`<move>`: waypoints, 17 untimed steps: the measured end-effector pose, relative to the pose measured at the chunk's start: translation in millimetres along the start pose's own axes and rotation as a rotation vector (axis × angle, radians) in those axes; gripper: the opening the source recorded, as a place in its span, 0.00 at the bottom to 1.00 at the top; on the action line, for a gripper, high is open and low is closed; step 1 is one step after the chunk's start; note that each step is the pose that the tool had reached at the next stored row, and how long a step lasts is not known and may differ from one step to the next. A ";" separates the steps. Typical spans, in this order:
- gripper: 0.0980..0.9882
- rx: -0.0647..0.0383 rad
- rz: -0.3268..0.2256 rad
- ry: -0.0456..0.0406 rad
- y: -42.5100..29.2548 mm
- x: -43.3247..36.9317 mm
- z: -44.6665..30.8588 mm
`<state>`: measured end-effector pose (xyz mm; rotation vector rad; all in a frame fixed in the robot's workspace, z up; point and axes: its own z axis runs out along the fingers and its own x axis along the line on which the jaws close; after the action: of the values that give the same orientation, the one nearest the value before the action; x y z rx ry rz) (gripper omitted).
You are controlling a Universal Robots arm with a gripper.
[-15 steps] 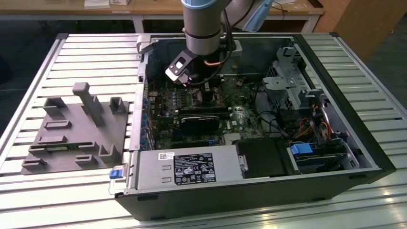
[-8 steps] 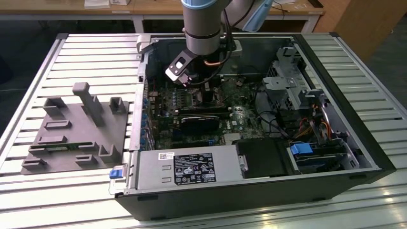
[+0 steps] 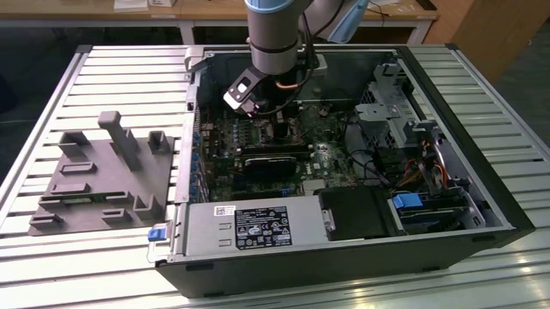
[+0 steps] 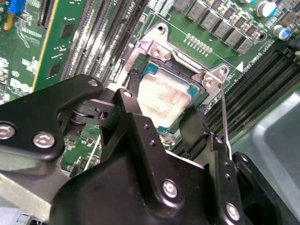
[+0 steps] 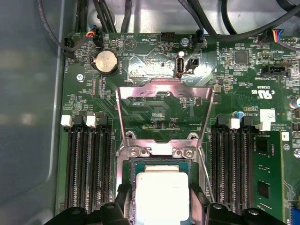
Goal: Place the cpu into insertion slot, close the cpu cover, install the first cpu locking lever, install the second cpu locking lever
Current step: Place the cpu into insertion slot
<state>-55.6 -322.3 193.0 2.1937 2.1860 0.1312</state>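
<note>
Exterior view shows you, from its left, a grey fixture (image 3: 103, 174) on the desk (image 3: 129, 71), then the arm (image 3: 275, 32) inside the open case (image 3: 485, 193). In the first wrist view the pincer (image 5: 161, 208) straddles the cpu (image 5: 161, 192) lying in the insertion slot (image 5: 130, 169), cpu cover (image 5: 164, 91) raised; you cannot tell whether it grips. Press a tilted cpu and you risk damaging the insertion slot; drift sideways and you may snag the thin lever (image 4: 225, 117).
</note>
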 end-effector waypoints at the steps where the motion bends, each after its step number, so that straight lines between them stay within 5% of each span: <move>1: 0.58 0.000 0.000 0.0017 0.0 0.0 0.0; 17: 0.58 -0.002 0.001 0.0079 -4.4 0.0 -2.1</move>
<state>-60.1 -322.4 194.7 2.1968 2.1883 0.1420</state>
